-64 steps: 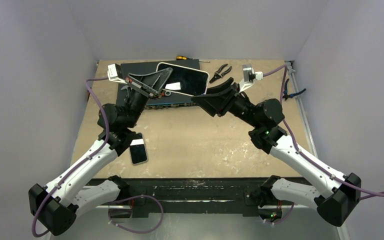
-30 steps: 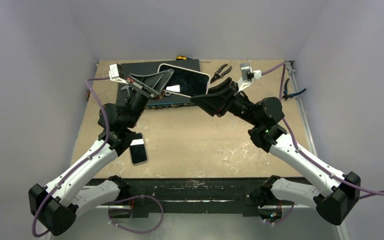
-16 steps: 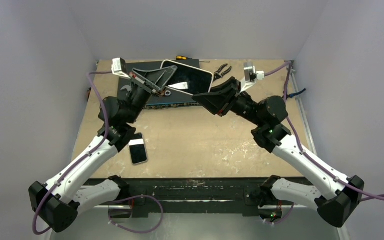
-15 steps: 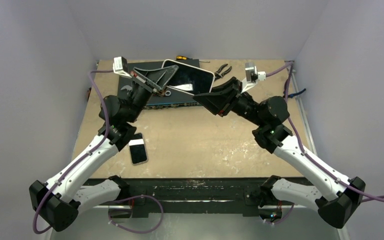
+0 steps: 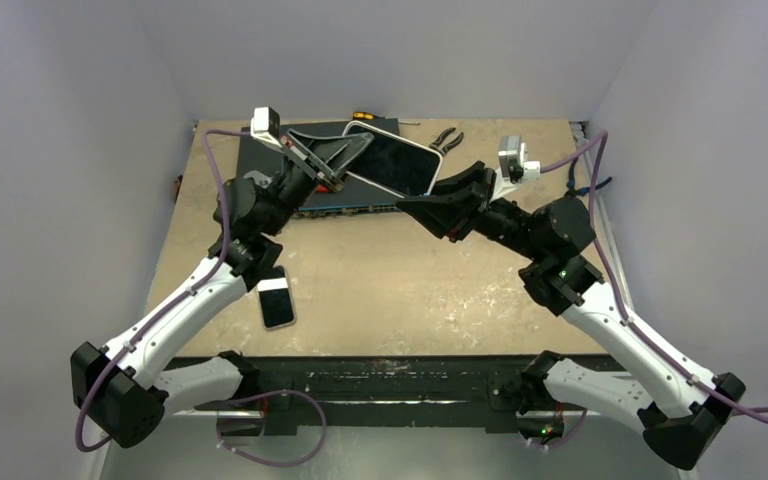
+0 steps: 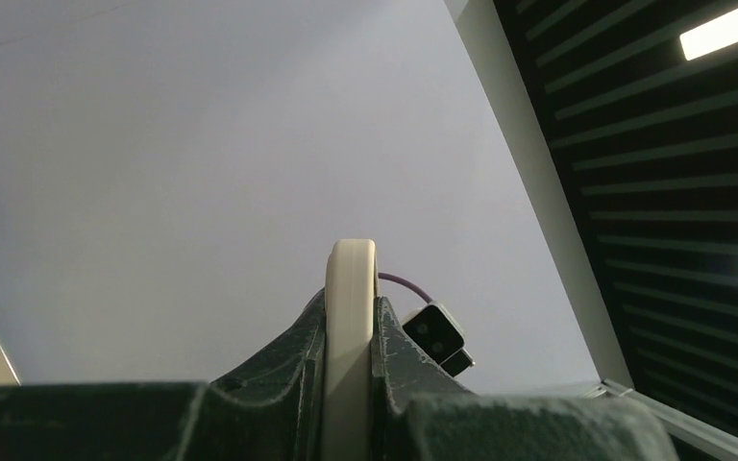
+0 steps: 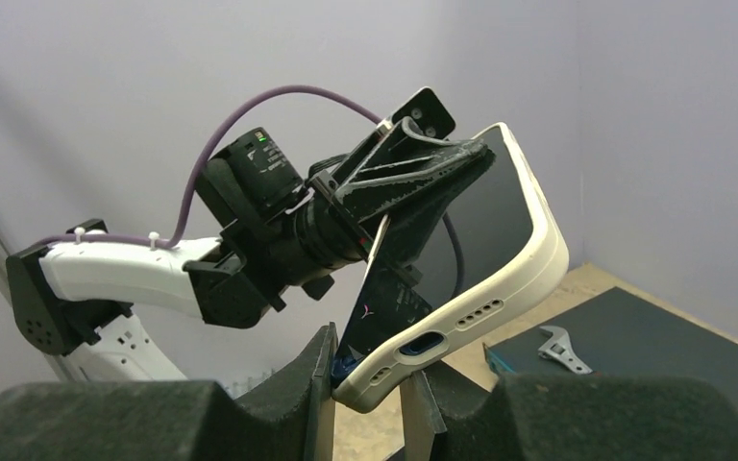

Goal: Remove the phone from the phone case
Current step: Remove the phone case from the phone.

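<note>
Raising of the cased phone point(image 5: 397, 162) above the desk point(image 5: 410, 290) is noted; it is clamped edgewise by the left fingers point(image 6: 288, 375), its lower end apparently pinched by the right fingers point(image 7: 312, 379). Separation is not yet achieved.

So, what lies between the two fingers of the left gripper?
The cream phone case, seen edge-on: both fingers of the left gripper press against its sides, with no gap. The left wrist view shows this.
</note>
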`<move>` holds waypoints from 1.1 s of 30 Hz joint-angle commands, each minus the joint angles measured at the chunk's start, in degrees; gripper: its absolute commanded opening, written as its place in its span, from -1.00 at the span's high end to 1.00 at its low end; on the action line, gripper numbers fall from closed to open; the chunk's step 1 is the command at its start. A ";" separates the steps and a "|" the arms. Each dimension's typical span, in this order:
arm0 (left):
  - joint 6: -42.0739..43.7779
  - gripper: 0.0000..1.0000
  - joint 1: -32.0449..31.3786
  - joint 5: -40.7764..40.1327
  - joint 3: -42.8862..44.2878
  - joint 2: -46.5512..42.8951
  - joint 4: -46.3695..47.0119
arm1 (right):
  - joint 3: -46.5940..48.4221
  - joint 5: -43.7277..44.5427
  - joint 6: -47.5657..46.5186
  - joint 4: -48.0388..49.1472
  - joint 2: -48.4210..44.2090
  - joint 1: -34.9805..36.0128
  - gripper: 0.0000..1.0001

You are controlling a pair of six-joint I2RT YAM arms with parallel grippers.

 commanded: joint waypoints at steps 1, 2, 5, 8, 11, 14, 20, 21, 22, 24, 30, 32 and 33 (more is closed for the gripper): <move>1.07 1.00 -0.13 5.28 -3.85 2.72 -8.51 | 4.43 -4.45 -8.66 10.06 -2.78 0.53 1.00; 0.99 1.00 -0.14 5.34 -4.36 2.82 -8.45 | 4.53 -4.42 -8.57 10.27 -2.90 0.49 1.00; 0.83 1.00 -0.15 5.90 -5.35 3.50 -8.32 | 4.48 -4.08 -8.20 11.23 -3.42 0.53 1.00; 0.90 1.00 -0.18 6.21 -6.54 4.11 -7.94 | 4.01 -3.70 -6.89 13.41 -4.01 0.53 1.00; 0.34 1.00 -0.14 7.21 -8.09 4.88 -5.93 | 3.17 -3.83 -4.40 16.55 -4.15 0.53 1.00; -0.53 1.00 -0.13 8.34 -9.85 5.71 -3.26 | 2.43 -4.77 -1.02 20.97 -4.03 0.53 1.00; -1.39 1.00 -0.15 9.07 -11.31 6.79 -0.93 | 3.05 -6.62 2.81 26.00 -3.46 0.53 1.00; -1.44 1.00 -0.18 9.26 -11.34 7.03 -0.77 | 3.31 -7.00 3.14 26.29 -3.46 0.51 1.00; -1.52 1.00 -0.19 9.46 -11.33 7.28 -0.54 | 3.66 -7.47 3.39 26.44 -3.39 0.53 1.00; -2.16 1.00 -0.17 9.89 -11.53 7.61 0.61 | 4.12 -8.18 3.54 26.19 -3.41 0.53 1.00; -1.42 1.00 0.00 7.59 -10.32 5.12 0.00 | 4.73 -6.33 -4.50 15.90 -5.90 0.54 1.00; 0.06 1.00 0.07 7.79 -7.92 5.30 -3.13 | 4.29 -5.82 -6.82 14.29 -6.68 0.58 1.00; 0.90 1.00 0.01 8.67 -7.01 6.09 -4.29 | 4.20 -5.56 -8.06 13.60 -6.93 0.54 1.00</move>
